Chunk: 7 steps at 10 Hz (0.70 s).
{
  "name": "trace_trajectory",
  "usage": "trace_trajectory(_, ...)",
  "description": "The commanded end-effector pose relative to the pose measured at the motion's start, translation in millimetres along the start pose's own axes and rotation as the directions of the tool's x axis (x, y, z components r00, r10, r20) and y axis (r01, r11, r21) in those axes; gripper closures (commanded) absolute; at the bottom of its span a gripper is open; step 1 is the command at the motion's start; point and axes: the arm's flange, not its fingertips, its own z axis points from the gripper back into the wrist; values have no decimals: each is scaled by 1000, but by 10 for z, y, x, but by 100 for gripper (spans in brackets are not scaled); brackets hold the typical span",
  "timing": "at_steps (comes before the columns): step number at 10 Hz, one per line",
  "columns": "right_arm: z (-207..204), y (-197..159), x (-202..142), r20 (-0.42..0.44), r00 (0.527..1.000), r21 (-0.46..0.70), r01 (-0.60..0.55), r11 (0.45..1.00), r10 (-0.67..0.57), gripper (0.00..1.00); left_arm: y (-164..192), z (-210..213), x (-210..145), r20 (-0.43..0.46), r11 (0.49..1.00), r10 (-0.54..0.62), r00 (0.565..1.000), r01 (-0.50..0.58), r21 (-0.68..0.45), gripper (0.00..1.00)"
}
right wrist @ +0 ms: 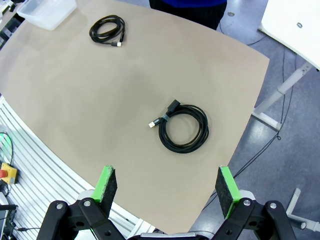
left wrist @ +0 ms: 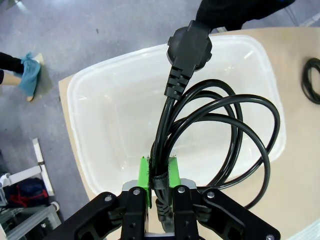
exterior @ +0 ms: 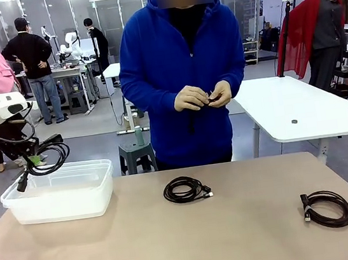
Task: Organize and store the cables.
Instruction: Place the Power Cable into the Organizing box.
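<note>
My left gripper (exterior: 35, 162) hangs above the left end of a clear white plastic bin (exterior: 60, 195), shut on a coiled black cable (exterior: 50, 158) whose plug dangles below. In the left wrist view, the green pads (left wrist: 144, 173) of the left gripper (left wrist: 159, 176) pinch the coil's bundled strands, and the loop (left wrist: 235, 131) and chunky plug (left wrist: 189, 47) hang over the bin (left wrist: 105, 105). A second coiled cable (exterior: 186, 189) lies mid-table and a third (exterior: 327, 208) at the right. My right gripper (right wrist: 165, 185) stands open high up, short of the third cable (right wrist: 183, 127).
A person in a blue hoodie stands at the far side, both hands (exterior: 203, 96) together on something small. The right wrist view shows the table's near right edge, with the middle cable (right wrist: 106, 29) and bin (right wrist: 47, 11) far off. Another white table (exterior: 300, 110) stands behind.
</note>
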Motion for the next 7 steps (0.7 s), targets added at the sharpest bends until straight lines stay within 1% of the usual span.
trace_trajectory(1,-1,1,1,0,1000,0,1,1000,-1,0,111,-128,240,-38,999,46,998,-46,-20,83)
trace_trajectory(3,-1,1,1,0,1000,0,1,1000,-1,0,217,-335,289,-50,996,84,995,-84,-10,83)
trace_trajectory(5,-1,1,1,0,1000,0,1,1000,-1,0,318,-557,351,-58,994,106,993,-108,-29,83)
trace_trajectory(7,-1,1,1,0,1000,0,1,1000,-1,0,371,-765,354,-100,992,118,988,-121,-28,83)
